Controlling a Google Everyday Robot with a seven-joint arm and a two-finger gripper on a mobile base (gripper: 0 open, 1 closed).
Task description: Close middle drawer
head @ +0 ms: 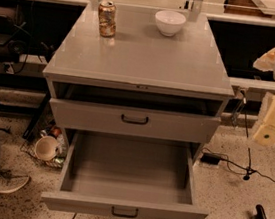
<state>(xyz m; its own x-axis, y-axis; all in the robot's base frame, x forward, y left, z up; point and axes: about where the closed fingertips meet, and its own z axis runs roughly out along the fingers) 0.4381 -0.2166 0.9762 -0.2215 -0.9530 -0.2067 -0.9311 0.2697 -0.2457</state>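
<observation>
Where arm enters at right edge, cream gripper [270, 130] hangs beside cabinet [134, 60], not touching, partly cut off by frame; spread or pressed together: cannot tell. Middle drawer [169, 214] pulled far out toward camera, dark handle [124, 211] on low front. Lowest drawer hidden beneath. Can [107, 19] and white bowl [170, 22] on grey top. Speckled floor [227, 194], cables [240, 168] at right, cup [46, 148] at left.
</observation>
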